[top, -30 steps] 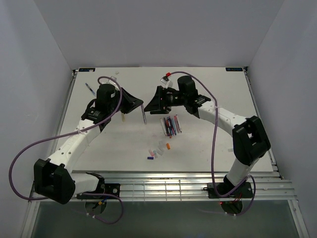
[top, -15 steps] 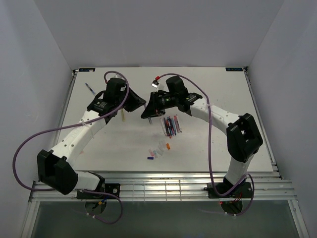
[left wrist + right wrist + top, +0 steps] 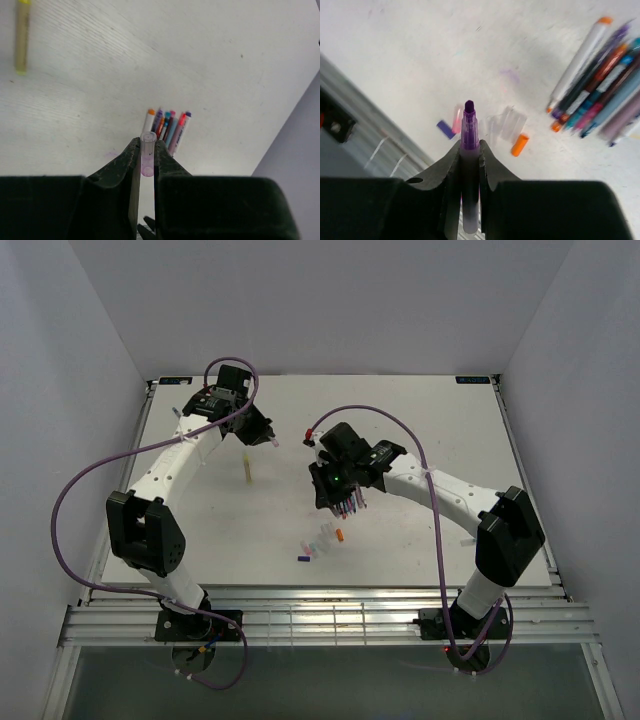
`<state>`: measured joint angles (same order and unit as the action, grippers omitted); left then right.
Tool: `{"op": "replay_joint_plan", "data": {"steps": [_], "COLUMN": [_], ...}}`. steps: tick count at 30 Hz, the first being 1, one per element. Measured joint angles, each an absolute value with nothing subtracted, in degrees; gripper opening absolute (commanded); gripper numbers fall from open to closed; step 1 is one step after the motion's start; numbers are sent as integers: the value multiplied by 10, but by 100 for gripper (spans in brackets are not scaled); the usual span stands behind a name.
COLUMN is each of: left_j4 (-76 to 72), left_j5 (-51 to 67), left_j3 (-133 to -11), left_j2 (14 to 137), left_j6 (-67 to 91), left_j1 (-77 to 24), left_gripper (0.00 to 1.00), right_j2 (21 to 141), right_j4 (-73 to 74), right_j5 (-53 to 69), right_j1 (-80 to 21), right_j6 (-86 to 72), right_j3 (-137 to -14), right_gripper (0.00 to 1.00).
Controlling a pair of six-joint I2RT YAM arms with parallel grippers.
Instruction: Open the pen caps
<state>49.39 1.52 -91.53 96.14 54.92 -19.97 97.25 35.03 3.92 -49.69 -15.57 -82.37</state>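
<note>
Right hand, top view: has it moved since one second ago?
Yes: the right hand came toward the near edge, now over the bundle of thin coloured pens.

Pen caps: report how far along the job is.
Done: several loose caps lie beside the pile of pens. In hand: the right gripper holds an uncapped purple pen; the left gripper holds a clear cap. Left: the separate yellow and blue pens, seemingly capped.

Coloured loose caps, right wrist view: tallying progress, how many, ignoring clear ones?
3: blue cap and pink cap just left of the held purple pen, orange cap to its right. The right gripper may hide more.
</note>
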Motion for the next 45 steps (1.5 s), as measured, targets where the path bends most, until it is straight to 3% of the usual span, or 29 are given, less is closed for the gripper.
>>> {"op": "replay_joint_plan", "data": {"steps": [9, 15, 22, 32, 41, 45], "left_j4": [460, 448, 448, 379, 347, 334], "left_j5": [36, 65, 80, 105, 111, 111], "left_j3": [-824, -635, -513, -469, -451, -451], "left_j2": [910, 804, 729, 782, 837, 865], "left_j6": [511, 499, 514, 521, 517, 511], "left_j1": [-176, -240, -286, -307, -320, -320], "left_gripper": [0, 0, 0, 6, 11, 20], "right_j2": [939, 1001, 1091, 1176, 1180, 1180], "right_j4": [312, 331, 352, 377, 376, 375], "right_j5": [223, 206, 170, 158, 158, 159], "right_j1": [-368, -254, -218, -208, -209, -209], "right_j6": [-168, -163, -134, -109, -101, -99], "right_j3": [-757, -839, -870, -894, -898, -886], "right_gripper": [8, 8, 8, 11, 21, 22]}}
